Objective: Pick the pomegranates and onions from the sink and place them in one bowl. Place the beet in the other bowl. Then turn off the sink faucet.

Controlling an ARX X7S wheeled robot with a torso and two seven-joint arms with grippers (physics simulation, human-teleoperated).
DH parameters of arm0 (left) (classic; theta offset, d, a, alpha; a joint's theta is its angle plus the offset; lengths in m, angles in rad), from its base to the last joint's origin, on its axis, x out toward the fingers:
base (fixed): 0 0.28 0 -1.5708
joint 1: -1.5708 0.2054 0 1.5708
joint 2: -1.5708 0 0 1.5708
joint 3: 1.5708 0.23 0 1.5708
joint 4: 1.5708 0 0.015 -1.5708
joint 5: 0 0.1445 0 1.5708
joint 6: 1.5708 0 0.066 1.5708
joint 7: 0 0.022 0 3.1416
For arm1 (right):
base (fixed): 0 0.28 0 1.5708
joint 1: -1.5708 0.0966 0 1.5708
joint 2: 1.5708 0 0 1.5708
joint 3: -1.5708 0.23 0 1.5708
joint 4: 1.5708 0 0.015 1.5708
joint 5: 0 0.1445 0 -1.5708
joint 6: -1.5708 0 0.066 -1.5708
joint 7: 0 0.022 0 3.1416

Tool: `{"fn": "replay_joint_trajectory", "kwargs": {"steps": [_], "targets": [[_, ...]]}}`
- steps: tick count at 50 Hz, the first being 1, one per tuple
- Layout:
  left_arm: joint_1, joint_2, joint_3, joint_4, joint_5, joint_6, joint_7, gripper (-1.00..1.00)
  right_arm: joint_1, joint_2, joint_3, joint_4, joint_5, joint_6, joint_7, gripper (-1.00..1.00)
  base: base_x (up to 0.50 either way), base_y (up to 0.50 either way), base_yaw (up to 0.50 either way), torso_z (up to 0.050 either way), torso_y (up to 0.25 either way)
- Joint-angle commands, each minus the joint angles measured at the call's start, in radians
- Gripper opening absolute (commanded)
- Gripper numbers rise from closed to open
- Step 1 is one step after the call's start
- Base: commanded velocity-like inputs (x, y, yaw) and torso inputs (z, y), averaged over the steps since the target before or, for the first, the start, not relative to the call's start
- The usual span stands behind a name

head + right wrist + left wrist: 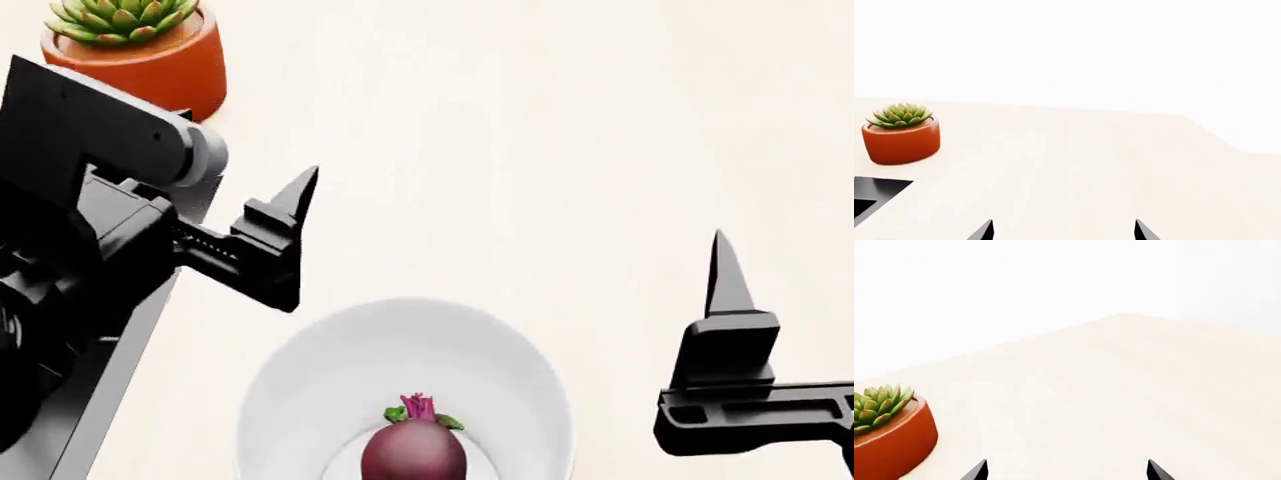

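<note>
Nearest, the beet (414,452) sits inside the white bowl (314,375) on the pale bench (534,130). Left gripper (1066,471) and right gripper (1063,231) hang on either side, fingers spread and empty, clear of bowl and beet. A potted succulent (131,45) stands beyond the left arm.

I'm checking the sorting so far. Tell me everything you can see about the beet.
The beet is a dark purple-maroon round root, smooth and slightly glossy, with a small pink stem tuft and green leaf bits on top. It sits inside the white bowl, near the middle, its lower part cut off by the head view's bottom edge. Neither gripper touches it.
</note>
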State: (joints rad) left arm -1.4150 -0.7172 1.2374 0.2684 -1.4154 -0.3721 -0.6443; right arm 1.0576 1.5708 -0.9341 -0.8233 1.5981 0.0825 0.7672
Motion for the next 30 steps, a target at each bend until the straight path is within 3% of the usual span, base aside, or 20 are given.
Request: {"fn": "replay_joint_trajectory", "kwargs": {"steps": [1, 7, 30], "targets": [[0.199, -0.116, -0.023, 0.14, 0.12, 0.17, -0.172, 1.0, -0.02, 0.0, 0.003, 0.001, -0.025, 0.004, 0.001, 1.0, 0.0, 0.0, 0.0, 0.0, 0.0], [0.225, -0.193, -0.049, 0.186, 0.103, 0.208, -0.205, 1.0, -0.015, -0.011, 0.012, -0.005, -0.036, 0.032, -0.016, 1.0, 0.03, 0.07, 0.0, 0.0, 0.0], [0.289, -0.231, -0.054, 0.182, 0.087, 0.258, -0.17, 1.0, -0.027, -0.004, 0.013, -0.02, -0.035, 0.01, -0.011, 1.0, -0.03, 0.45, 0.0, 0.0, 0.0]]}}
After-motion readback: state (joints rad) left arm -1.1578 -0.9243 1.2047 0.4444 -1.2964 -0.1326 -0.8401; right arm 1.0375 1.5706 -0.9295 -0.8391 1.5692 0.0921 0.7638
